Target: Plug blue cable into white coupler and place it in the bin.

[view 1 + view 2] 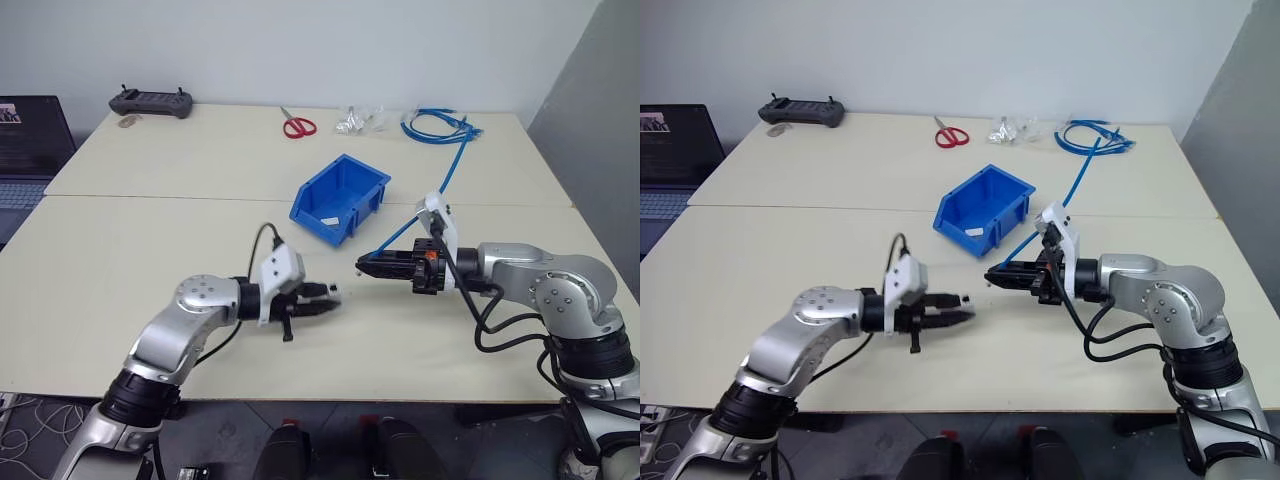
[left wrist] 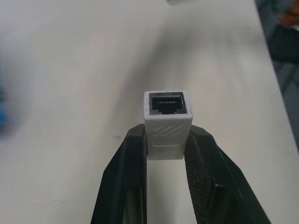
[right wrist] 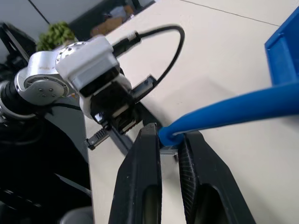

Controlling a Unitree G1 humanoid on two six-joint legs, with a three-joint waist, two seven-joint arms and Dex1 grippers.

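My left gripper (image 1: 325,297) is shut on the white coupler (image 2: 167,122), a small boxy block whose dark socket faces away from the fingers (image 2: 203,158). It points toward my right gripper (image 1: 365,266), with a short gap between the two above the table's front part. The right gripper is shut on the end of the blue cable (image 3: 224,112), which trails back over the table (image 1: 455,160) toward the far right. Its plug is mostly hidden between the fingers (image 3: 147,154). The blue bin (image 1: 372,185) stands just beyond both grippers, with a small white piece inside it.
A coil of blue cables (image 1: 440,125) and clear plastic bags (image 1: 360,120) lie at the table's far right. Red scissors (image 1: 298,127) and a black controller (image 1: 152,102) lie along the far edge. A laptop (image 1: 30,140) sits off the left side.
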